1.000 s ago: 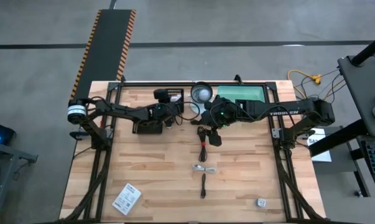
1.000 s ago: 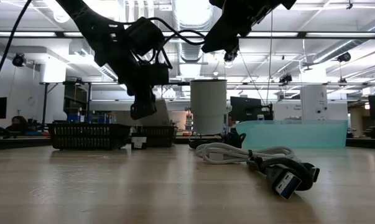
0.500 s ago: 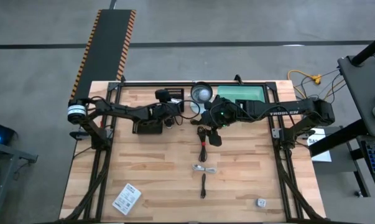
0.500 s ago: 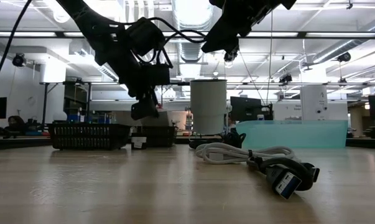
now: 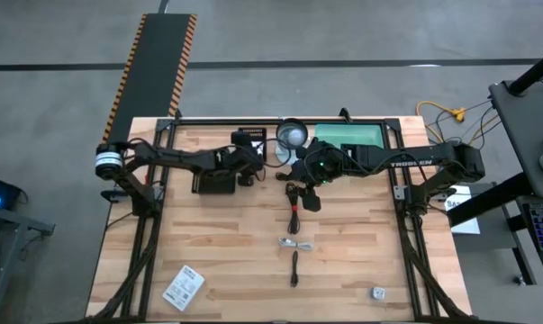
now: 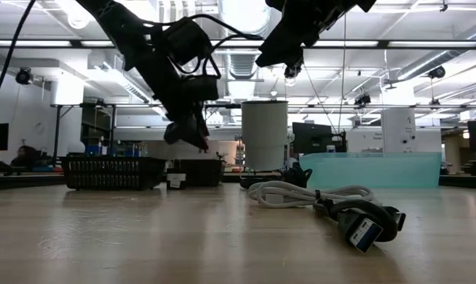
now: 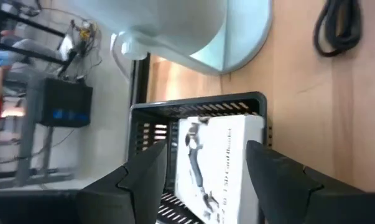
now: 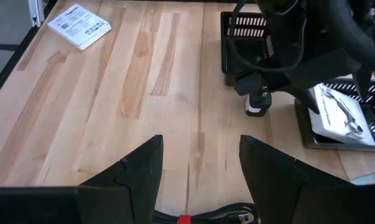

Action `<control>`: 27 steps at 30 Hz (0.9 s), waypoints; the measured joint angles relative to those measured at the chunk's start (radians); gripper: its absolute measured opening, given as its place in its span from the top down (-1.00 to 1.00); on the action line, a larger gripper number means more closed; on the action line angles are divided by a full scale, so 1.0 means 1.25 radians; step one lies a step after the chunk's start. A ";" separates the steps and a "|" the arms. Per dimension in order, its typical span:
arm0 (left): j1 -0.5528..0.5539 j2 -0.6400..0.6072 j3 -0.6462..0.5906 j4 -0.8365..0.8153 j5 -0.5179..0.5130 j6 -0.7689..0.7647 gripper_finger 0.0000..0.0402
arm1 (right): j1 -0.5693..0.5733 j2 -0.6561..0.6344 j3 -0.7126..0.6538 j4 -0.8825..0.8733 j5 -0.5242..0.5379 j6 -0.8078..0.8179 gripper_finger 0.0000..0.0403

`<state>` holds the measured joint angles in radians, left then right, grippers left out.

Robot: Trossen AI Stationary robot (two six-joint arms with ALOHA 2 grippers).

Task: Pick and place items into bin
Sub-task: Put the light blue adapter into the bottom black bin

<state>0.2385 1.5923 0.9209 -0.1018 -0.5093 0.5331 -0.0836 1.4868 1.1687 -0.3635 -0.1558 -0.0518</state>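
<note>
My left gripper (image 5: 245, 173) (image 6: 188, 132) hangs open above the table between two black mesh bins. The far bin (image 7: 199, 109) (image 5: 244, 139) holds a flat white printed card (image 7: 219, 163). My right gripper (image 5: 299, 176) (image 6: 288, 60) is open, raised above a black coiled cable (image 5: 294, 209) (image 8: 199, 218) lying on the wood. Nearer the front edge lie a small white cable (image 5: 294, 243), a short black bundled cable, a white printed packet (image 5: 183, 288) (image 8: 80, 26) and a tiny grey bit (image 5: 377, 292).
A second black bin (image 5: 215, 184) (image 8: 254, 38) sits left of my left gripper. A white cylinder (image 5: 290, 135) (image 6: 264, 134) and a teal tub (image 5: 352, 135) (image 6: 372, 170) stand at the far edge. Bare wood lies on the near left and right.
My left gripper has moved slightly toward the table's right and near side and tipped its fingers toward the right. My right arm and the items on the table have kept still.
</note>
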 joint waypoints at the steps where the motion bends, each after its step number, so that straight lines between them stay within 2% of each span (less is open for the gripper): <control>1: 0.006 -0.001 0.002 -0.001 0.016 0.000 -0.01 | 0.000 0.000 0.000 0.000 0.000 0.000 0.01; 10: 0.033 -0.029 0.016 -0.037 0.062 -0.003 -0.01 | 0.000 0.000 0.000 -0.015 0.000 0.037 0.01; 12: 0.034 -0.050 0.016 -0.040 0.145 -0.004 -0.01 | 0.000 0.000 0.000 -0.024 0.000 0.037 0.01; 17: 0.033 -0.118 0.011 -0.052 0.446 -0.028 -0.01 | 0.000 0.000 0.000 -0.037 0.000 0.063 0.01; 21: 0.029 -0.170 0.006 -0.056 0.653 -0.046 -0.01 | 0.000 0.000 0.000 -0.043 0.000 0.101 0.01; 24: 0.024 -0.202 0.001 -0.059 0.751 -0.047 -0.01 | 0.000 -0.004 0.000 -0.047 0.000 0.167 0.01; 27: 0.020 -0.231 -0.014 -0.065 0.787 -0.046 -0.01 | 0.005 -0.005 0.005 -0.075 0.000 0.228 0.01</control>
<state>0.2640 1.3041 0.9036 -0.1830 0.4746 0.4757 -0.0773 1.4803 1.1749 -0.4571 -0.1555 0.2332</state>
